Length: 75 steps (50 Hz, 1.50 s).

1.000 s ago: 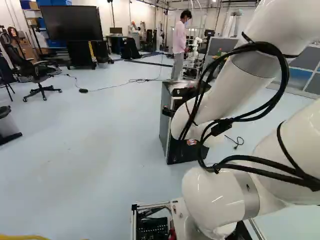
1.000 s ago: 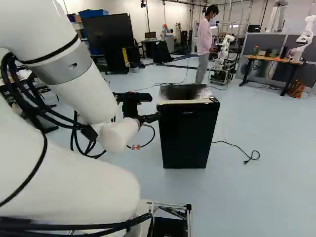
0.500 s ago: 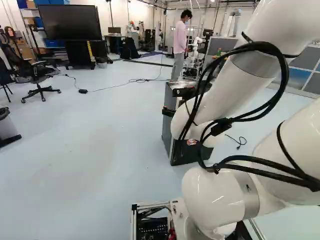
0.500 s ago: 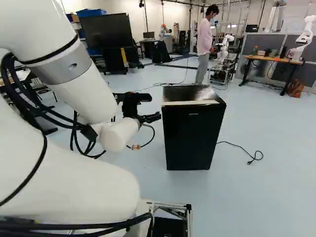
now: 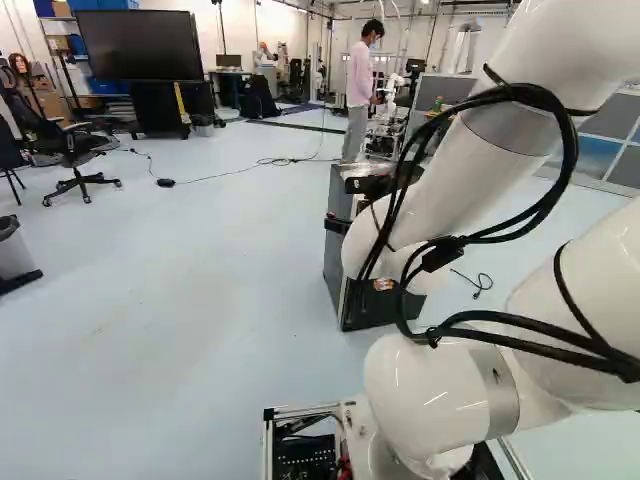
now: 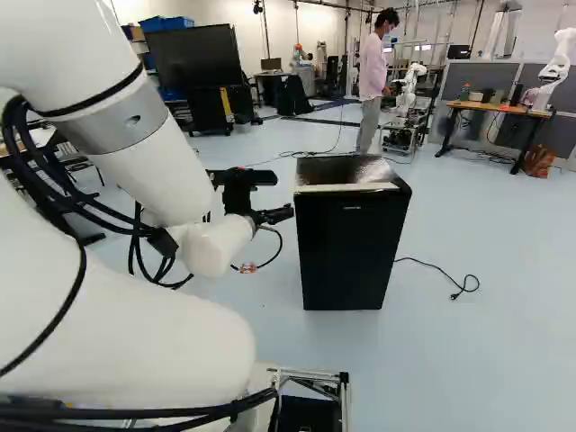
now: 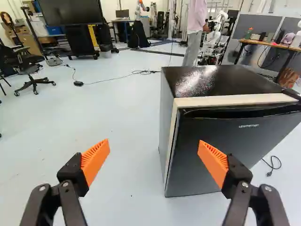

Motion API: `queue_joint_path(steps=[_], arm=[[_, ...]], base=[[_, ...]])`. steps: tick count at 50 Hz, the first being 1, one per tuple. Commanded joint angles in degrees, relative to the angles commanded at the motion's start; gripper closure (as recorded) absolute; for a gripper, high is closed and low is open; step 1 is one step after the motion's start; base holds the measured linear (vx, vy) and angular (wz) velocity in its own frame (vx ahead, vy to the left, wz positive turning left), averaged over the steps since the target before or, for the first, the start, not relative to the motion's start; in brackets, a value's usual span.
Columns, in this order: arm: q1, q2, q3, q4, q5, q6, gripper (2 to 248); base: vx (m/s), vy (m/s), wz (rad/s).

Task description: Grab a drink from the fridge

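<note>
Base (image 5: 305, 455) has moved; the black fridge (image 7: 211, 155), glossy-topped, stands closed; hand (image 6: 286, 213) open.

"Where do the base views look from?"

"Behind the white arm (image 5: 465, 175), one each side, facing ahead and slightly down. It fills the left view's right side and the right view's left."

"And the wrist view?"

"From the arm's end, looking ahead and down, nearest the mini fridge (image 6: 351, 252)."

"Shared ground?"

"All three catch that fridge and the flat screen (image 6: 193, 54), upper left in both base views."
</note>
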State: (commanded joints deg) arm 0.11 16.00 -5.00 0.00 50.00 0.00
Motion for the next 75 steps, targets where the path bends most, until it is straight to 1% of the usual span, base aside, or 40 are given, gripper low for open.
queue_joint_path(steps=[14, 33, 51, 75], arm=[[0.8, 0.0, 0.0, 1.7, 0.5, 0.0, 3], [3.1, -1.3, -0.9, 6.7, 3.6, 0.0, 3], [5.9, -6.2, -2.8, 12.0, 7.0, 0.0, 3], [9.6, -14.4, -6.7, 19.7, 12.0, 0.0, 3]], base=[[0.000, 0.000, 0.000], [0.000, 0.000, 0.000], [0.000, 0.000, 0.000], [0.000, 0.000, 0.000]])
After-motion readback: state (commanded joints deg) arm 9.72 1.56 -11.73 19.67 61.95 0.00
